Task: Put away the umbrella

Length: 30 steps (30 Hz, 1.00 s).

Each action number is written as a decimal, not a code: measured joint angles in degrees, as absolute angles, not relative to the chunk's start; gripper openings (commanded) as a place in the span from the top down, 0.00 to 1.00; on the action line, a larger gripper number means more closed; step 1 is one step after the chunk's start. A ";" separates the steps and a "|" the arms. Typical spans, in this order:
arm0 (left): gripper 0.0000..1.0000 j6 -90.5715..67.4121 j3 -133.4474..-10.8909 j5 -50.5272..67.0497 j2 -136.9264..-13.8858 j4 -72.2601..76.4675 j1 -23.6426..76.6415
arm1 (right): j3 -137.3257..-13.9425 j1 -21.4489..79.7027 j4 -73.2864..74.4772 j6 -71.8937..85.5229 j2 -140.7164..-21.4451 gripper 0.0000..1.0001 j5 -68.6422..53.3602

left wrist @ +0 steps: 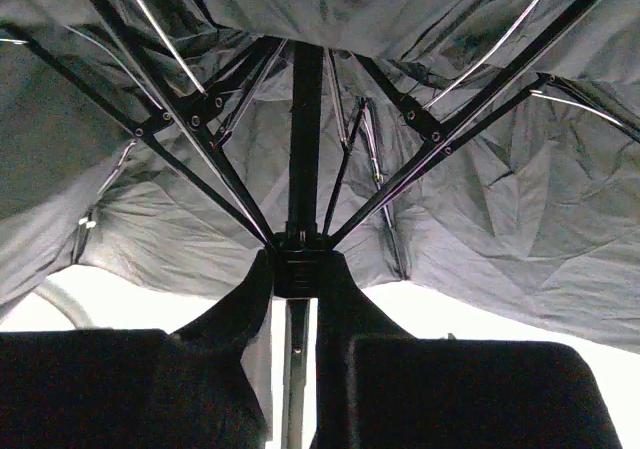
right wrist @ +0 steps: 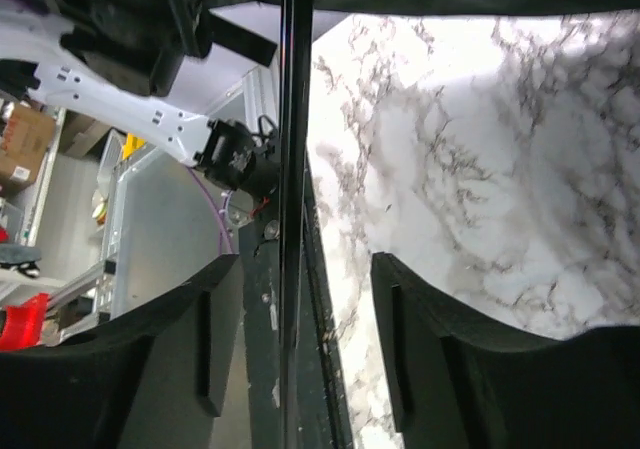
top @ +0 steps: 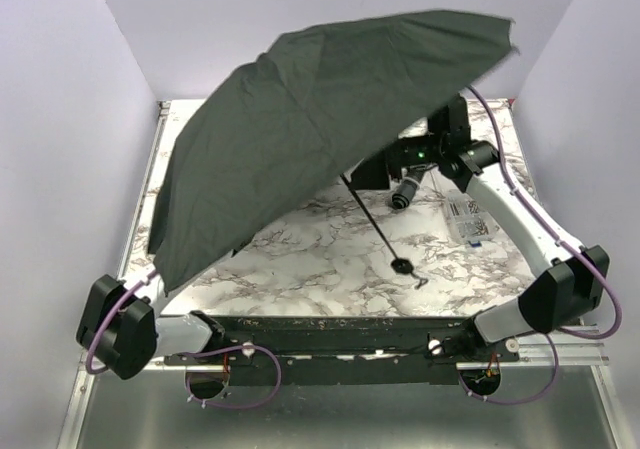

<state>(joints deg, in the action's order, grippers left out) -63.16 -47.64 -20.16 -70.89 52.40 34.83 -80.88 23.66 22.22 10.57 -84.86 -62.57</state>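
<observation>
Partly open umbrella (top: 300, 129) overhangs table (top: 320, 259); clear packet (top: 472, 221) right.

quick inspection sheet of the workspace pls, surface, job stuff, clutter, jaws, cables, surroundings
surface: marble-pattern table, left part hidden under the umbrella
job's things: umbrella only partly open, tilted over the left and middle; its shaft slopes down to the handle
clutter: clear plastic packet on the table by the right arm; ribbed black hose nearby
grippers: left gripper jaws closed on the shaft, up where the ribs meet; right gripper jaws open, shaft between them, not gripped
cables: purple cables looped at both arm bases
surroundings: pale walls on three sides; cardboard boxes beyond the table
</observation>
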 measured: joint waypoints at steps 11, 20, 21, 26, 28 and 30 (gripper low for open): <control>1.00 -62.43 -53.15 -23.57 -69.95 50.43 29.95 | -70.72 23.94 25.54 5.93 -79.33 0.99 -63.20; 1.00 -60.71 -56.66 -20.80 -70.28 50.68 31.20 | -80.49 24.53 28.62 4.12 -83.70 1.00 -63.05; 1.00 -60.40 -56.29 -20.82 -70.02 51.29 31.92 | -81.34 24.56 28.91 4.08 -84.44 1.00 -63.18; 1.00 -58.30 -49.52 -20.25 -69.73 51.09 42.26 | -87.39 25.67 22.31 8.23 -89.01 1.00 -63.77; 1.00 -59.53 -47.42 -19.16 -72.40 51.35 46.54 | -89.86 25.98 19.66 11.49 -90.13 1.00 -61.54; 1.00 -59.96 -46.59 -19.90 -74.72 52.77 48.97 | -90.26 25.69 20.64 13.34 -90.87 1.00 -60.23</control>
